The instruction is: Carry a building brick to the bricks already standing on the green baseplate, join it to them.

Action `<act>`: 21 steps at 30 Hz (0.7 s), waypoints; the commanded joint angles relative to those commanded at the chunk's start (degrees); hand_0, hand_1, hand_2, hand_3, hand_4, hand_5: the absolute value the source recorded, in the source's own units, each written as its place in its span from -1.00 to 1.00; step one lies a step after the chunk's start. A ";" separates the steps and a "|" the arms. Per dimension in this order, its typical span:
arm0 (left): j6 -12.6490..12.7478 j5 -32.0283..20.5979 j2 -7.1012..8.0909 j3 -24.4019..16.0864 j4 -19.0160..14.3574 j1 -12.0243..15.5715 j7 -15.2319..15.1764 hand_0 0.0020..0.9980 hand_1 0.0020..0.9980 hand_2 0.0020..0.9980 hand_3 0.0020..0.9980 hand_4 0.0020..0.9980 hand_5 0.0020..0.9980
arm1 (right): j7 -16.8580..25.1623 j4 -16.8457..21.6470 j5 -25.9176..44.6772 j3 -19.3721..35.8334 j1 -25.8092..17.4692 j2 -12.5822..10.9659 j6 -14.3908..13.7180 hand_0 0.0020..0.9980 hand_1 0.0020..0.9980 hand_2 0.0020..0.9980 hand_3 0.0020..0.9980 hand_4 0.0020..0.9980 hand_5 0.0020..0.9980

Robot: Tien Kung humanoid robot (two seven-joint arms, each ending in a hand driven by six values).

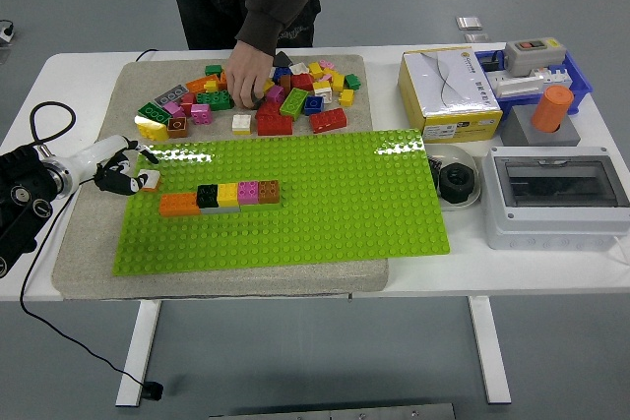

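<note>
Left hand (120, 172) curls its fingers around a white brick (151, 180) at the green baseplate (325, 204)'s far-left corner, just left of the brick row (219, 197). A person's hand (246, 76) rests among the loose bricks (285, 97) far back.

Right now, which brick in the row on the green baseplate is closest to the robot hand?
The orange brick, at the row's left end. The left robot hand holds a white brick just up-left of it; the black, yellow, pink and brown ones run off rightward.
</note>
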 joint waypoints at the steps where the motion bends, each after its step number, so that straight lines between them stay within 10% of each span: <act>1: -0.14 0.06 0.11 0.04 -0.29 -0.02 0.14 -0.79 -1.00 -0.95 0.65 0.08 -1.00 | 0.00 0.00 -0.01 0.01 0.00 -0.01 0.00 0.25 -0.12 0.15 0.43 0.42 0.76; 3: -0.55 0.54 0.46 0.35 -1.24 -0.09 0.62 -0.79 -1.00 -0.95 0.65 0.08 -1.00 | -0.01 0.00 -0.06 0.05 -0.01 -0.03 0.01 0.25 -0.12 0.15 0.43 0.42 0.76; 4: -0.74 0.80 0.65 0.57 -1.72 -0.12 0.82 -0.76 -1.00 -0.94 0.72 0.40 -1.00 | -0.02 0.00 -0.09 0.07 0.00 -0.04 0.01 0.25 -0.13 0.15 0.43 0.42 0.76; 21: -0.80 4.25 3.13 7.98 -1.90 -2.50 0.77 -0.75 -1.00 -0.93 0.70 0.41 -1.00 | -0.06 0.00 0.03 -0.15 0.29 -0.15 0.09 0.25 -0.13 0.15 0.43 0.42 0.76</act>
